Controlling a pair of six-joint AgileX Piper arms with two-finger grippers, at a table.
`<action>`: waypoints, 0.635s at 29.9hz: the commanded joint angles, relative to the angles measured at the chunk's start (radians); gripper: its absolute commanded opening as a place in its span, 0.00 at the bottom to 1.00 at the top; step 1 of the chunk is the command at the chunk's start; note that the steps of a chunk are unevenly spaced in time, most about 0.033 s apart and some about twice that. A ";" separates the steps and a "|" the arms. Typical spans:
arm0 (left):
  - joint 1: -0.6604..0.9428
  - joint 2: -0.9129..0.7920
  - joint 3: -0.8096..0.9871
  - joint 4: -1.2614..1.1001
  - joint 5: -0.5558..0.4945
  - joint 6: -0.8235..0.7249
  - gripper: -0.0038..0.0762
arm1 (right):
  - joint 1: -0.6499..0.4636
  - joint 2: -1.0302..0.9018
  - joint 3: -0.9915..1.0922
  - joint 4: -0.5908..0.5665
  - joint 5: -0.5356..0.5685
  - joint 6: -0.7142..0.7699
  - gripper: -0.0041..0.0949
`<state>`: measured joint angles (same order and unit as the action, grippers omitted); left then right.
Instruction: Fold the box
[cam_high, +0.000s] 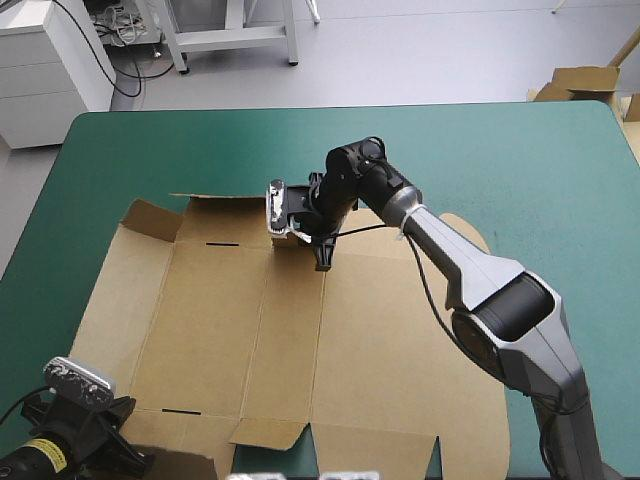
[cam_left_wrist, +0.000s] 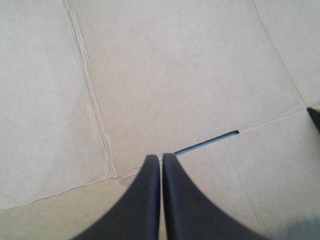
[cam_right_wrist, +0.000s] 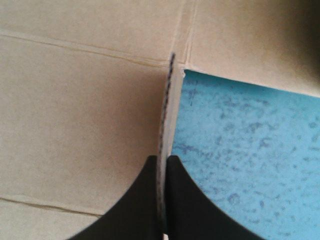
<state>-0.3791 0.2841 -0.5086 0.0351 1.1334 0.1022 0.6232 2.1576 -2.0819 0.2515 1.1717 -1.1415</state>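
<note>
Both shut: right pincer (cam_right_wrist: 162, 159) clamps the box (cam_high: 300, 340) at its far edge, left pincer (cam_left_wrist: 161, 156) empty above it.

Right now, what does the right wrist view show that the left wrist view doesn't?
Only the right wrist view: the right fingers shut on an edge of the box, seen edge-on, with bare teal-green cover beside it. Only the left wrist view: the left fingers shut, nothing between them, over flat board with a cut slot just ahead. Both: brown board with crease lines, and fingers that meet.
</note>
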 joint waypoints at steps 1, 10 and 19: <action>-0.003 0.011 -0.027 -0.001 -0.055 -0.007 0.04 | 0.014 -0.058 -0.034 0.021 -0.016 -0.023 0.02; -0.003 0.011 -0.027 -0.001 -0.055 -0.007 0.04 | 0.052 -0.058 -0.034 0.016 -0.006 -0.085 0.02; -0.003 0.011 -0.027 -0.001 -0.055 -0.007 0.04 | 0.050 -0.058 -0.034 -0.052 -0.016 -0.087 0.02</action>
<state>-0.3791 0.2841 -0.5086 0.0351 1.1334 0.1022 0.6689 2.1655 -2.0819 0.1753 1.1564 -1.2078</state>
